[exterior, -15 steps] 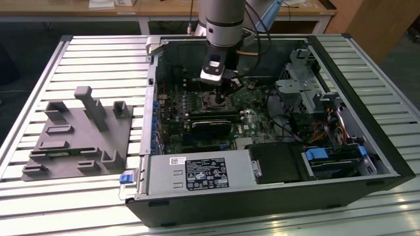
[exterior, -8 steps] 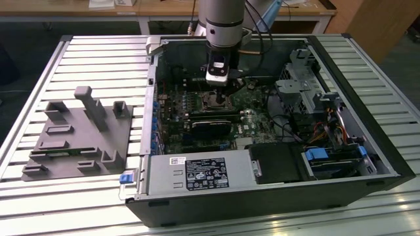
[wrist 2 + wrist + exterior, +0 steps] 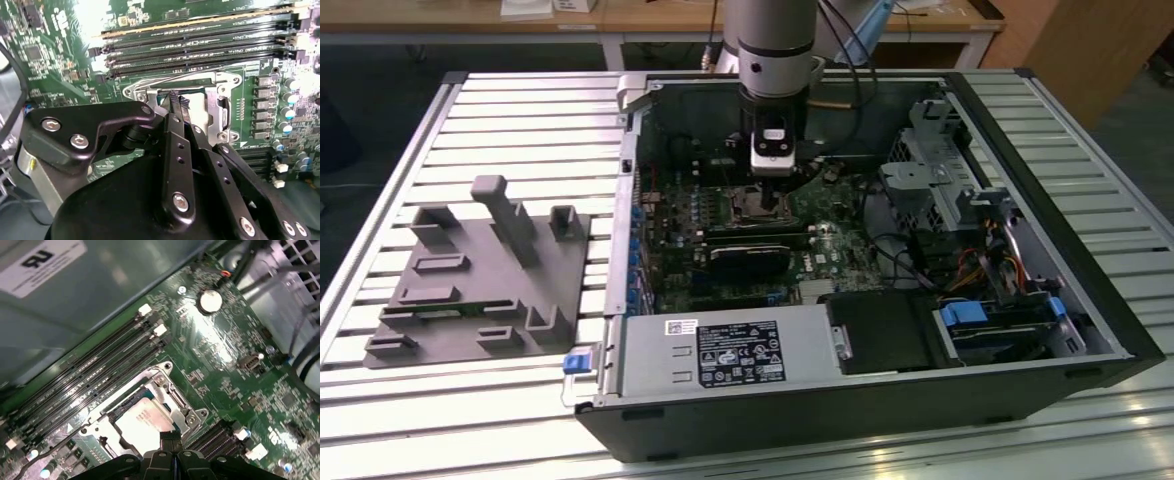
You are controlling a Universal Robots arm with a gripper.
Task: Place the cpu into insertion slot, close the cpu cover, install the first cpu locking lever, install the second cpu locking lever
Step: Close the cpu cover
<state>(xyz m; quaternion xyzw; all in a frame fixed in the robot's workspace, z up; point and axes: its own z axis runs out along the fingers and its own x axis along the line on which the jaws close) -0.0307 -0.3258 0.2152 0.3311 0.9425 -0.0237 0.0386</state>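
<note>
So the chip [image 3: 142,422] is sitting in the socket [image 3: 759,206] on the green board [image 3: 225,380], inside the open PC case [image 3: 881,405], and the metal cover [image 3: 175,395] frames it. We can't tell if that cover is lying fully flat.

The gripper [image 3: 170,439] hangs right at the socket's edge. Its fingers are pinched together, with nothing between them that we can see.

Our read is that we're at the cover/lever stage. For that we'd push with the closed tip on the frame metal only, never on the chip top. We'd come straight down and go slow so the frame doesn't twist or slide the chip. Watch the memory slots [image 3: 200,47] just beside it too.

The chip itself is a small flat square with a dull silver-grey top catching a pale glare, and a thin green edge showing on one side.
</note>
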